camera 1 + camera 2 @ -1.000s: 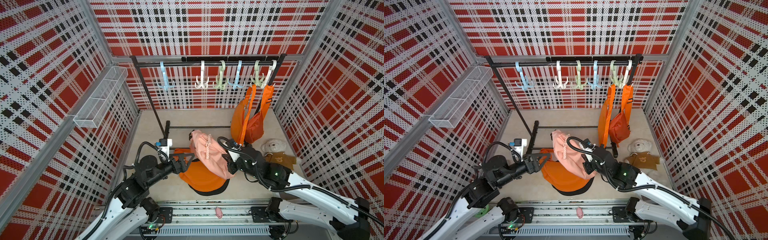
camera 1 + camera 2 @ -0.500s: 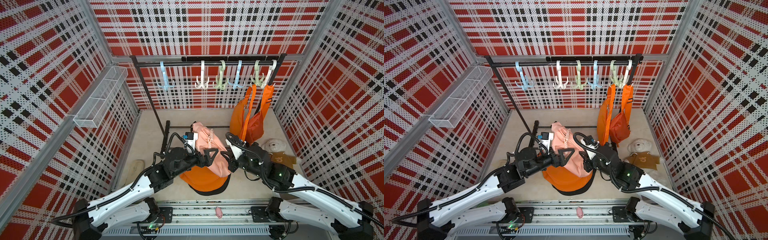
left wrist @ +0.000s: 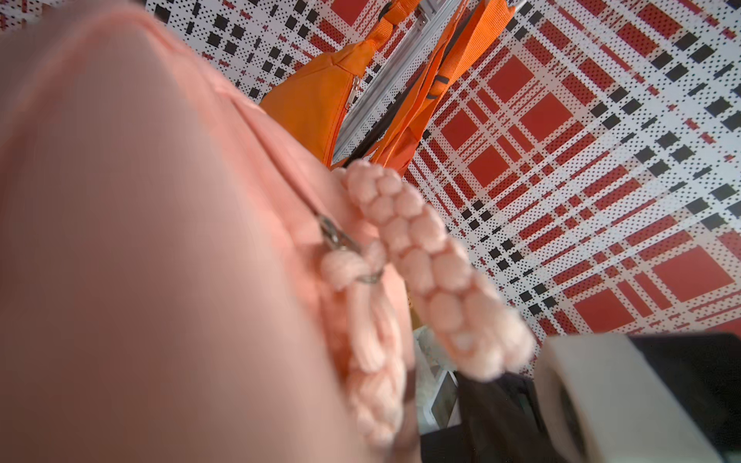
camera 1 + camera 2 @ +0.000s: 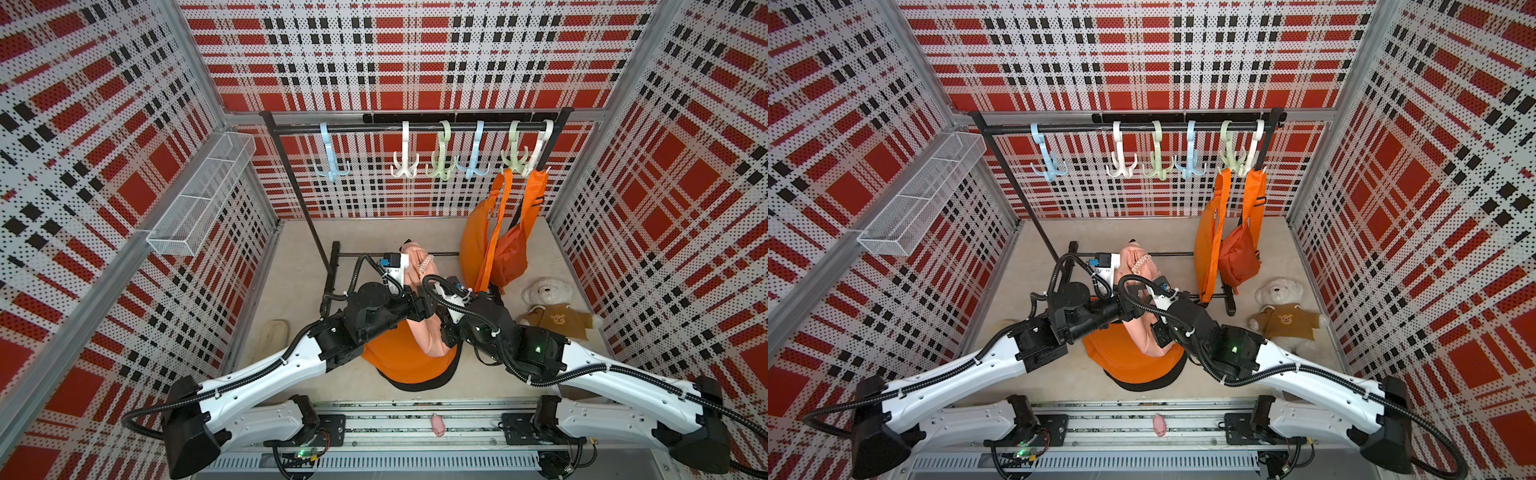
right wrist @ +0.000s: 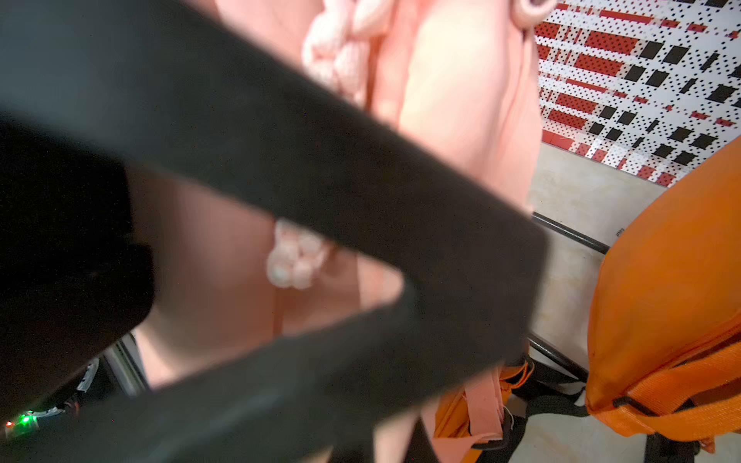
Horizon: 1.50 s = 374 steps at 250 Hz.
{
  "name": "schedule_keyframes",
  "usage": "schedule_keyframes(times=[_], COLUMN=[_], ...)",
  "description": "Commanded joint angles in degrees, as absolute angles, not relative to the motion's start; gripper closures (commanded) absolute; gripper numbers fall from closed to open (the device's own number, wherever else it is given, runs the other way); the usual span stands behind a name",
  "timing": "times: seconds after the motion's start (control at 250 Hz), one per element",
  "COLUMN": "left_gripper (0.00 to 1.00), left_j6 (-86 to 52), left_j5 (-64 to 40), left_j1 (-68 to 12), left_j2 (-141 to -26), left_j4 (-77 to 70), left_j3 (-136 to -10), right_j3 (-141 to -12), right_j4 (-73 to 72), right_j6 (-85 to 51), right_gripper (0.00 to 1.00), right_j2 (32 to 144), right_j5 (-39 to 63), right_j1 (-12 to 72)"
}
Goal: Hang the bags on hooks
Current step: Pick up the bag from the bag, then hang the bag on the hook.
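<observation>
Two hands now meet at the pink bag, where a second ago only one did. The right hand is closed, apparently on the bag's fabric or strap. It holds the bag upright above an orange bag lying on the tabletop.

The left hand stood well off to the side a second ago with its jaws wide. It has swung in and now lies against the pink bag, just beside the right hand. Both top views hide its jaws against the fabric. The left wrist view shows only pink cloth and the braided zip pull. I cannot tell whether the jaws stand wide or narrow, or whether they hold anything.

Assessment: a second grip is being taken, probably to find or spread the strap. Hanging has not begun. The rail carries six hooks. Four are bare, the white hook among them, and a hung bag occupies the two at the right end.

Risk: the pink bag's strap loop cannot be seen, so a lift now may reach the hooks with no loop open.
</observation>
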<state>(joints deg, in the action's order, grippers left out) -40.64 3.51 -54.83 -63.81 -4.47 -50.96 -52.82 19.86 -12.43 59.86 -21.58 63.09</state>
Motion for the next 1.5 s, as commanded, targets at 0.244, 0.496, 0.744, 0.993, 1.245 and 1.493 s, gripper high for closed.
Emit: schedule_keyframes(times=[0.244, 0.496, 0.744, 0.993, 1.245, 1.493], left_gripper=[0.94, 0.97, 0.97, 0.97, 0.99, 1.00], left_j6=[-38.2, -49.0, -48.0, -50.7, -53.2, -53.5], left_j5=[-1.4, -44.4, -64.2, -71.6, -71.6, -71.7], left_j1=[-50.9, -33.3, -34.9, -36.8, -37.4, -37.6], left_j2=[-61.8, -61.7, -58.5, -54.3, -53.9, -53.9], left_j4=[-0.3, -12.4, -14.3, -14.7, -14.7, -14.7], left_j3=[-54.0, -53.0, -59.1, -65.5, -66.8, -68.4], right_j3=[-53.3, -55.2, -57.7, -60.4, -62.8, -62.5], right_j4=[20.5, 29.1, 33.6, 31.8, 32.3, 31.7], right_j6=[-8.5, -4.5, -4.4, 0.3, 1.8, 1.9], right_gripper=[0.47, 0.04, 0.00, 0.00, 0.00, 0.00], right_j2=[54.3, 39.5, 36.2, 36.9, 38.3, 40.8], right_j5=[-24.9, -22.4, -6.3, 10.6, 26.2, 28.6], right_j1=[64.1, 58.9, 41.9, 35.8, 35.8, 35.9])
